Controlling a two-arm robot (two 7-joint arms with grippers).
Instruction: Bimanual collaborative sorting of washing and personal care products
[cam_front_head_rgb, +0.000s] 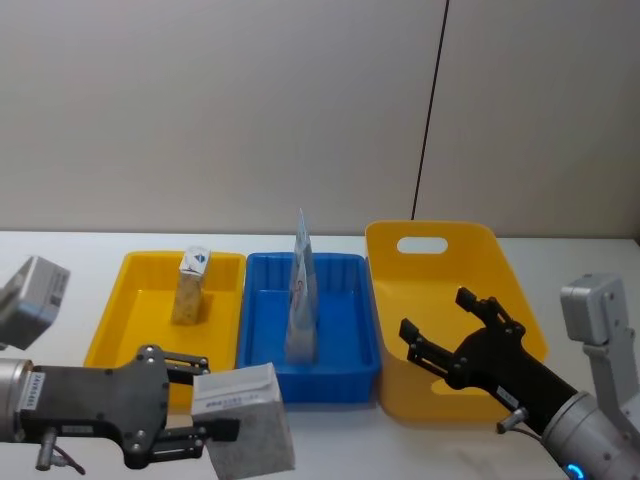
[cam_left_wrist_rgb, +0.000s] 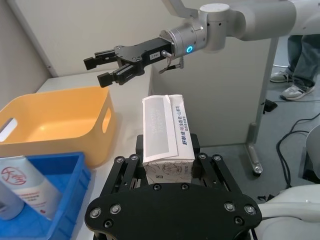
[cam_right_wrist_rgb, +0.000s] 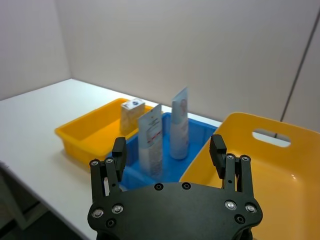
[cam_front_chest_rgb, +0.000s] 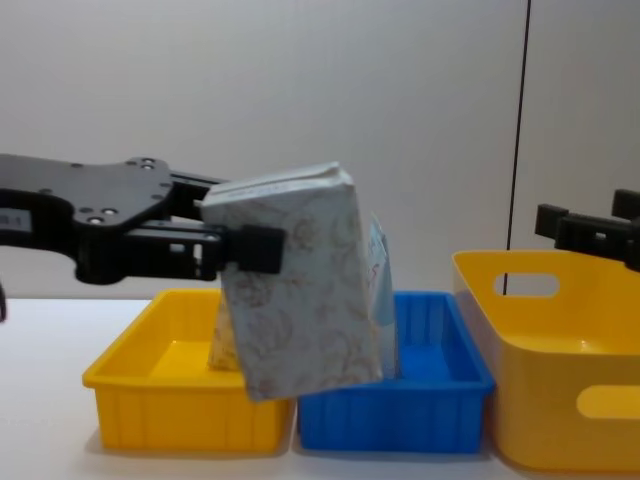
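Left gripper (cam_front_head_rgb: 215, 400) clamps carton (cam_front_head_rgb: 245, 420) at front of blue bin (cam_front_head_rgb: 310, 385); right gripper (cam_front_head_rgb: 437, 315), fingers apart, hovers right of it.

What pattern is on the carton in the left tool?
Cream carton with a faint floral print, best seen in the chest view.

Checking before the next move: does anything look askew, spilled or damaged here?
Only the cream carton clamped in the left gripper: it hangs tilted rather than upright. Nothing is spilled or visibly damaged. The right gripper hovers open over the large yellow bin.
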